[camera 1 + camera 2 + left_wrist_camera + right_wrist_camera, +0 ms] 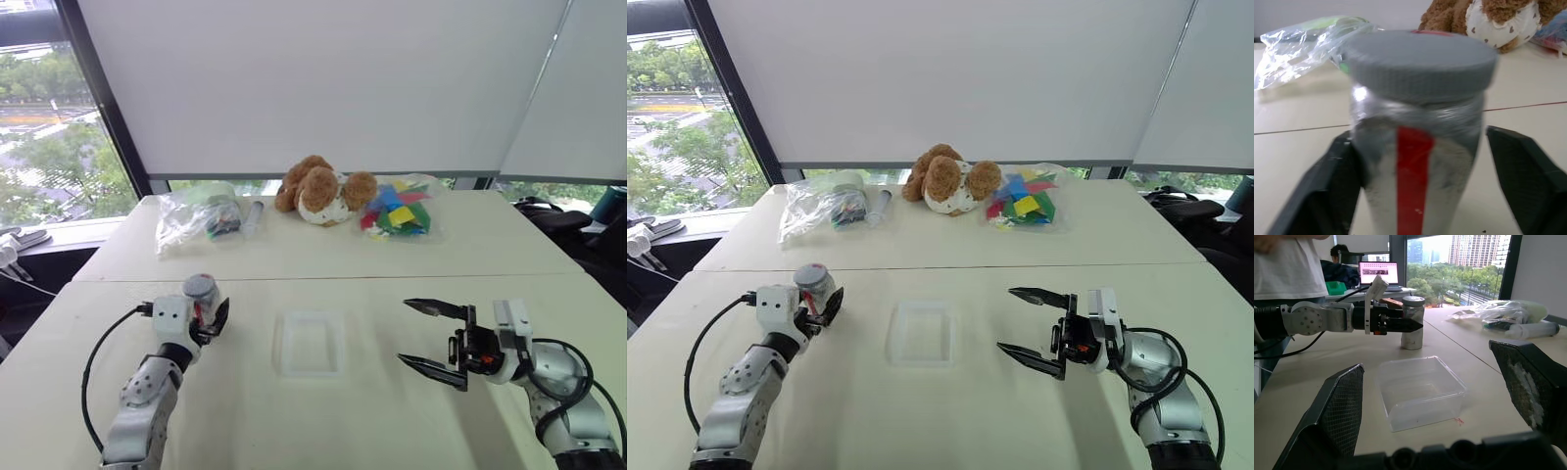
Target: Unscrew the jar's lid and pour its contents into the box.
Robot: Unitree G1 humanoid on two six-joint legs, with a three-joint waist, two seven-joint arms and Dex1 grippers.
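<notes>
The jar, silvery with a red stripe, stands upright on the table at my left, and its grey lid is screwed on. My left gripper points level at it, open, with one black finger on each side. One finger lies against the jar's wall and a small gap shows at the other. The contents cannot be made out. The box, a shallow translucent tray, lies in the middle of the table. To its right my right gripper hangs open and empty, pointing at the box.
At the back of the table sit a brown teddy bear, a clear bag of coloured pieces, another clear bag and a slim grey tube. A person stands beyond the table's left side.
</notes>
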